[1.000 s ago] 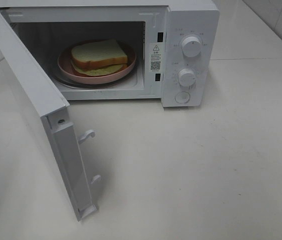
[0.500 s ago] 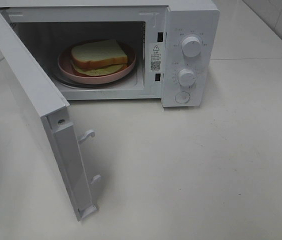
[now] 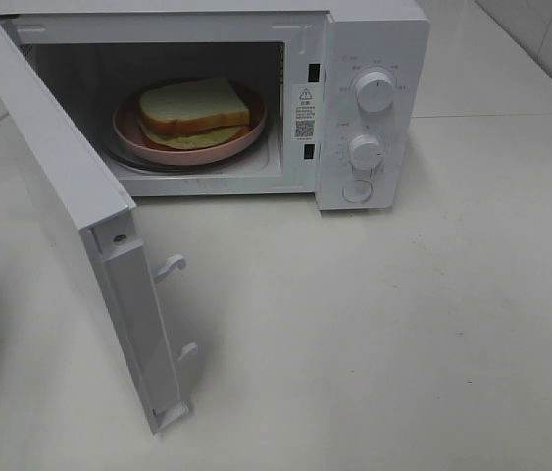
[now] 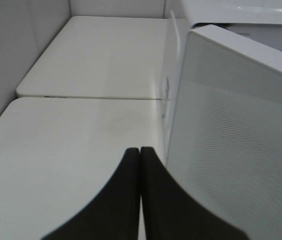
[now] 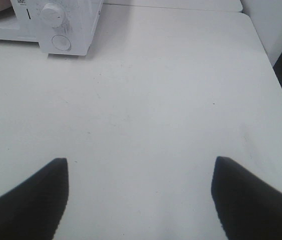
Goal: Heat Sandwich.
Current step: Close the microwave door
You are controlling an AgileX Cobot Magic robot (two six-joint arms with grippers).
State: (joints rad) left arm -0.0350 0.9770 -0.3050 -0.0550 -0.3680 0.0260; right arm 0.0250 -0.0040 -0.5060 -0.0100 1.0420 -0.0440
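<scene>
Sandwich [image 3: 195,106] sits on the pink plate [image 3: 246,137] inside the microwave [image 3: 374,59] cavity, centred on the turntable, so loading looks done. The door [image 3: 60,186] stands wide open, hinged on the side away from the knobs. Left claw [image 4: 139,165] is closed, tips pressed together with nothing between them, just beside the door's outer face. My read: it's closed to act as a blunt pusher and swing the door shut. Right claw [image 5: 139,170] is wide open and empty over the worktop [image 3: 403,324], out in front of the microwave on the control-panel side, well apart from it. It's probably parked clear of the door swing and ready for the upper knob [image 3: 375,90] or lower knob [image 3: 365,151]. Writing: warning-triangle sticker [image 3: 305,95] and QR code [image 3: 304,128] on the strip between cavity and knobs, text too small to read. Dial markings are also illegible, and no brand is visible.
</scene>
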